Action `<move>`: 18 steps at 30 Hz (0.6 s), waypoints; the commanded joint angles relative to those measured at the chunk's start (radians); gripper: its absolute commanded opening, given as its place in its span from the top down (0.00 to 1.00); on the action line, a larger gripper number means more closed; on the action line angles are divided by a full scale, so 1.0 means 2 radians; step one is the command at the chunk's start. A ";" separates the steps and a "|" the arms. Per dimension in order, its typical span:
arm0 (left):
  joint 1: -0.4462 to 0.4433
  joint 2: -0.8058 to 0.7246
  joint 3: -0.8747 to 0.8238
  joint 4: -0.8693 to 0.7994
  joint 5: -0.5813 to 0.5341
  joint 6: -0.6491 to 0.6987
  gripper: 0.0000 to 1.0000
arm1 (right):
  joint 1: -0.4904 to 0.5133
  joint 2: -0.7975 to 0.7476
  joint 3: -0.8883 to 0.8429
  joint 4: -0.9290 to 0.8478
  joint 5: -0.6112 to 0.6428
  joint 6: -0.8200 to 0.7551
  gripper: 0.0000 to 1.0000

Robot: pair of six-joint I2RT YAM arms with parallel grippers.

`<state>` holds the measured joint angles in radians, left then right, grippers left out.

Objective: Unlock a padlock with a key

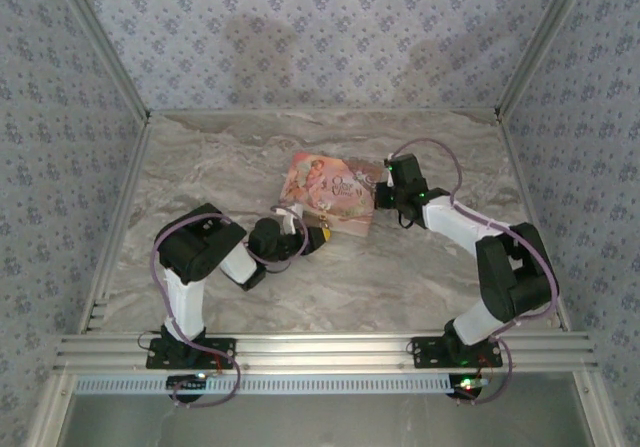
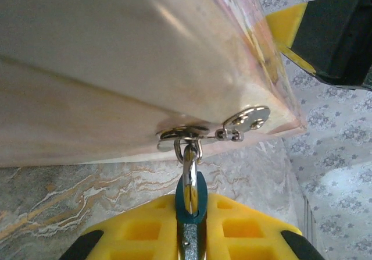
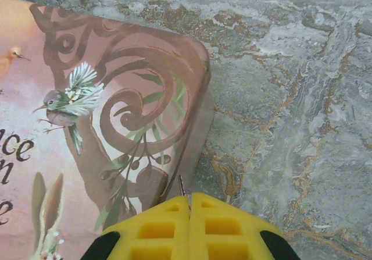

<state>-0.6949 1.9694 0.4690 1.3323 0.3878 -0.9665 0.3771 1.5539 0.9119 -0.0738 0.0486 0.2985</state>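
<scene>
**Operator:** What can't you make out?

**Spotter:** Your padlock (image 2: 190,197) is cut off. In the left wrist view you see its blue part and a strip of metal running down out of frame between the yellow fingers (image 2: 244,231). From the top camera it is too small to read. In the right wrist view, a thin metal sliver (image 3: 181,185) pokes out of the seam between the fingers. I cannot tell what it is.

**Operator:** Where does the padlock sit?

**Spotter:** At the near edge of the pink book (image 2: 116,68). Its metal loop passes through a ring (image 2: 187,153) hanging from the book's clasp (image 2: 247,119). Your left gripper (image 2: 192,222) is clamped on the padlock from either side.

**Operator:** And the right one?

**Spotter:** Your right gripper (image 3: 189,205) has its fingers pressed together, pinching that sliver. It sits low over the marble table (image 3: 290,97), just beside the book's rounded corner.

**Operator:** Arm poses?

**Spotter:** From above, your left arm folds at the elbow and reaches right to the book's near edge. Your right arm bends out to the right, and its forearm comes back left to the book's right edge. The wrists are near each other, with the book's corner between them.

**Operator:** Counts?

**Spotter:** Two arms, two grippers, one book, one padlock, one clasp, one sliver.
</scene>
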 commanded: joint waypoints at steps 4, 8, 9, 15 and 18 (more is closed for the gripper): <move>0.007 -0.024 0.014 -0.030 0.028 -0.062 0.88 | -0.026 -0.042 0.003 -0.017 -0.017 -0.009 1.00; 0.007 -0.054 0.025 -0.078 0.030 -0.064 0.89 | -0.039 -0.068 -0.003 -0.027 -0.029 -0.006 1.00; 0.007 -0.060 0.029 -0.093 0.030 -0.064 0.89 | -0.043 -0.076 -0.005 -0.028 -0.033 -0.003 1.00; 0.006 -0.094 0.053 -0.151 0.031 -0.075 0.89 | -0.060 -0.143 -0.030 -0.042 -0.093 0.017 1.00; 0.005 -0.102 0.060 -0.169 0.027 -0.085 0.89 | -0.062 -0.177 -0.045 -0.051 -0.127 0.023 1.00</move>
<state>-0.6827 1.8130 0.5526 1.0145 0.4152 -1.1080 0.2588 1.2572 0.8520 -0.1303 -0.1085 0.3168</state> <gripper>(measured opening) 0.111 0.064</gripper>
